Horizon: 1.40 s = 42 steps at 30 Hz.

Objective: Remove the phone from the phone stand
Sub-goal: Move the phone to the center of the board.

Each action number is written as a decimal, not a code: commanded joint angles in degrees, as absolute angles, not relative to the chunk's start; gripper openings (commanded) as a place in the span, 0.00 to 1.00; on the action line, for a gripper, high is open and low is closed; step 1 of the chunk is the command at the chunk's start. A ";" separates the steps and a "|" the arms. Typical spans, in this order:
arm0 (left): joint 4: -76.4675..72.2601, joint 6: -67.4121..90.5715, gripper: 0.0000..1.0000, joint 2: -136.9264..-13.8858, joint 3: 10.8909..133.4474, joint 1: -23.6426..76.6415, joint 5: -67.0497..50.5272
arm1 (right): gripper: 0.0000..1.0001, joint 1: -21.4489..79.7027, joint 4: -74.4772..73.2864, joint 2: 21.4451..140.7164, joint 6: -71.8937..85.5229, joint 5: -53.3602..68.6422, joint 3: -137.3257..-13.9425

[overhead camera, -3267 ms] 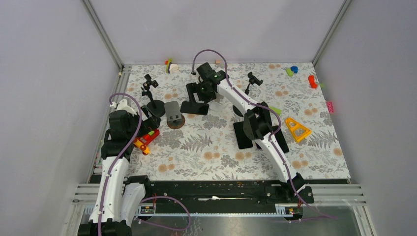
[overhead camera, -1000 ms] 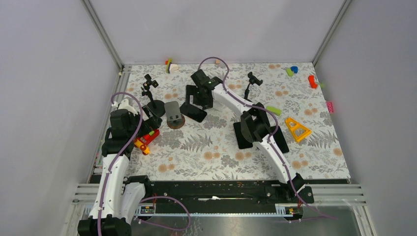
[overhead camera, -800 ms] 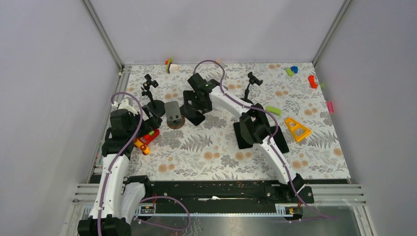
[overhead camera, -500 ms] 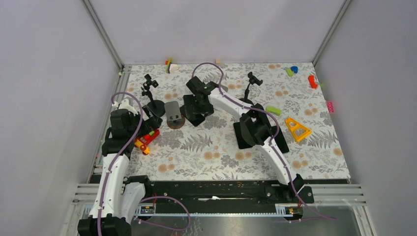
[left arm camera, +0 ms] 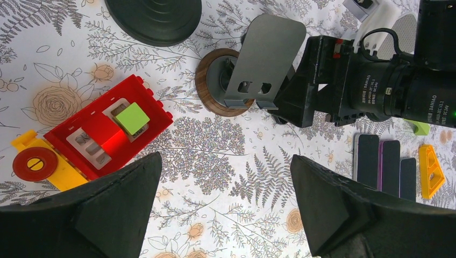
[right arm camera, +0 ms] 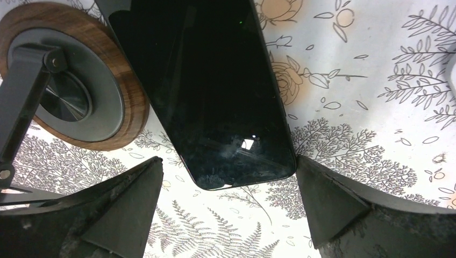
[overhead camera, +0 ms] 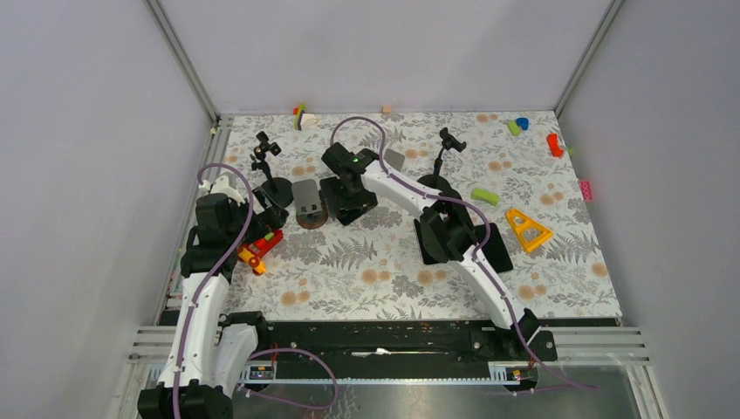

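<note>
moved: right end effector [overhead camera: 349, 194] is now sitting closer to the near edge than before, phone [overhead camera: 353, 212] brought along | top: phone is lying on the bench [overhead camera: 384, 271] just beside the phone stand [overhead camera: 307, 199], off it | left wrist: left end effector [left arm camera: 225, 161] is hanging wide and empty, keeping clear; stand's plate is showing bare | right wrist: jaws are standing wide astride the flat phone [right arm camera: 209, 91], gripping nothing, probably releasing it

Top external: high at the near edge, looking down over the whole floral-patterned desk [overhead camera: 366, 279].
Left wrist: closer, facing down.
Right wrist: very near, straight down.
Shared: round wooden-based grey stand [overhead camera: 308, 208], in all three.
</note>
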<state>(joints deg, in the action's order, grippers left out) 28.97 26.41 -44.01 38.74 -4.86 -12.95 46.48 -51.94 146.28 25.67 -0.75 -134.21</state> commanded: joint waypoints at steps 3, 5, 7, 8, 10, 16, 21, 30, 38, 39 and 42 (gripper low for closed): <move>26.54 26.63 0.99 -44.18 38.50 -5.01 -14.32 | 1.00 48.35 -57.30 149.36 21.76 -1.06 -139.58; 26.54 26.63 0.99 -44.29 38.50 -5.04 -14.41 | 0.99 48.73 -57.31 149.75 20.84 -0.97 -139.80; 26.54 26.63 0.99 -44.30 38.50 -5.01 -14.42 | 1.00 48.93 -57.43 149.91 20.30 -1.27 -140.06; 26.54 26.63 0.99 -44.30 38.53 -5.00 -14.47 | 1.00 48.95 -57.54 150.00 19.95 -1.39 -140.21; 26.54 26.63 0.99 -44.30 38.52 -4.97 -14.46 | 1.00 48.96 -58.19 150.51 19.21 -1.48 -141.10; 26.54 26.70 0.99 -44.46 38.55 -5.03 -14.45 | 1.00 48.93 -61.87 153.06 18.46 -2.15 -146.49; 26.53 26.67 0.99 -44.52 38.54 -5.01 -14.48 | 0.83 48.95 -61.99 153.00 18.78 -3.81 -146.15; 26.54 26.72 0.99 -44.40 38.54 -5.04 -14.25 | 0.73 48.96 -61.99 152.04 19.36 -7.81 -143.91; 26.54 26.72 0.99 -44.47 38.50 -5.02 -14.15 | 0.70 48.96 -60.12 147.25 18.96 -10.56 -134.63; 26.54 26.72 0.99 -44.52 38.52 -5.06 -14.24 | 0.70 48.96 -58.77 146.05 18.97 -10.56 -132.10; 26.54 26.72 0.99 -44.56 38.50 -5.01 -14.25 | 0.67 48.91 -53.78 141.37 19.11 -10.71 -124.08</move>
